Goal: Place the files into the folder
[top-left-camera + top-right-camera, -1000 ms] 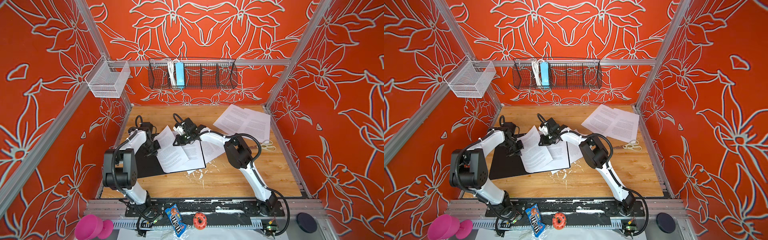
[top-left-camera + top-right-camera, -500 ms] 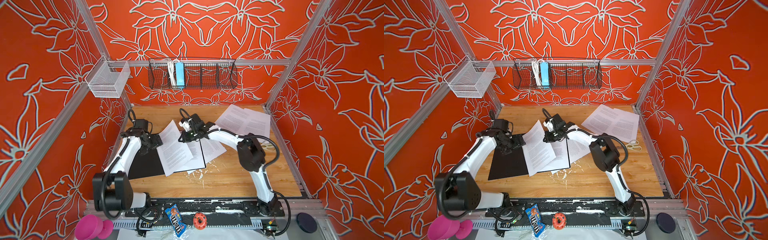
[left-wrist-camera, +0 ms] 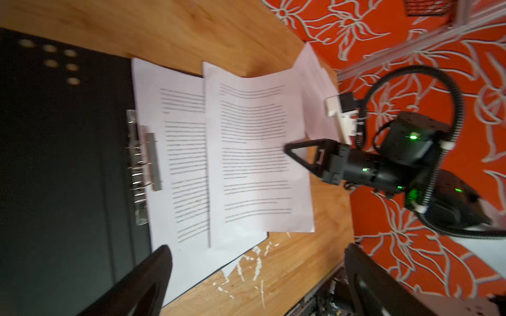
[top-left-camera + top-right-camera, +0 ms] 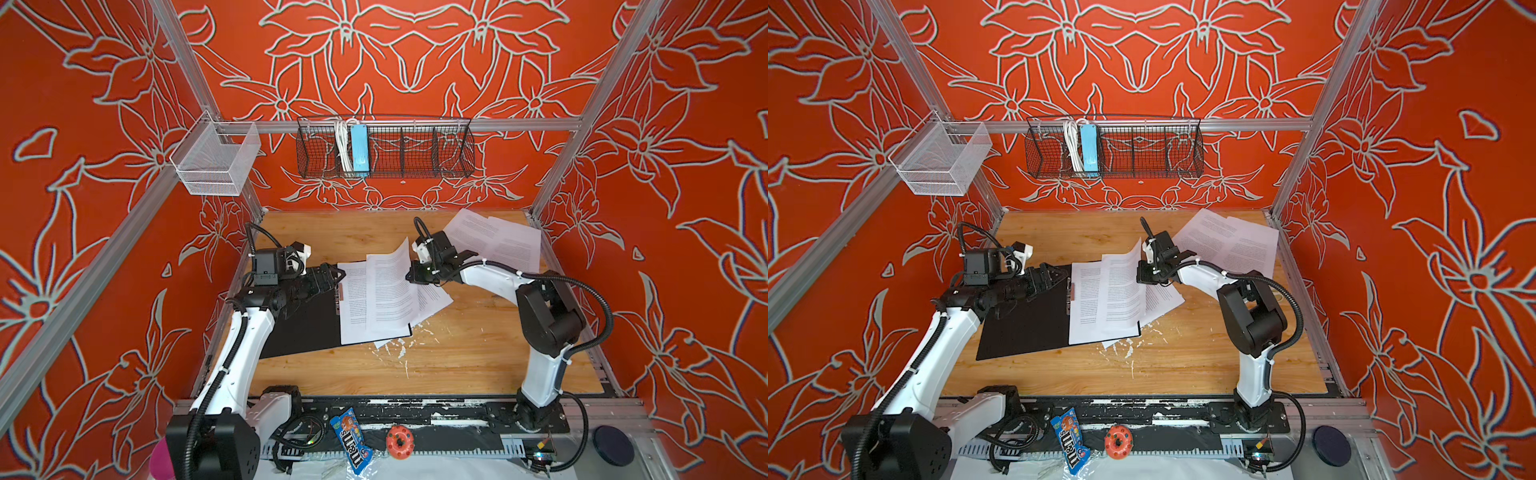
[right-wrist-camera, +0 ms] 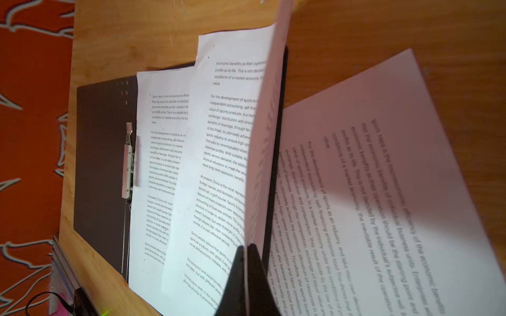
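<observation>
folder (image 4: 307, 328) lies open and flat on the tabletop (image 4: 457, 365), black inside up, metal clip (image 3: 147, 161) at the spine.

files (image 4: 357, 320), working outward:
- flat sheet (image 4: 1084, 307) lies on the folder's right half, beside the clip
- top sheet (image 4: 390, 291) lies over it, offset right, with its outer long edge curled up off the stack
- stray sheet (image 4: 432, 299) pokes out at the folder's right edge; a corner shows past the near edge, so it looks partly underneath
- far sheets (image 4: 494, 241) overlap in the far right corner, well apart from the folder

right end effector (image 4: 410, 276) is clamped on the top sheet's raised edge, about mid-length. The right wrist view shows the paper edge-on between the closed fingers (image 5: 246, 273).

left end effector (image 4: 332, 274) hovers over the folder near the spine. Its fingers (image 3: 153, 273) are spread wide with nothing between them.

handling, my read:
- single sheets are near weightless and floppy, and they slide easily on each other
- they crease if pinched hard or dragged against the clip
- a one-point edge grip lets the sheet sag and twist, so carry it low and lay it down rather than drop it
- best hold is mid long edge, on a lifted edge or overhang
- a sheet lying dead flat gives the fingers nothing to get under
- the stray sheet probably needs the folder held down while it's pulled free
</observation>
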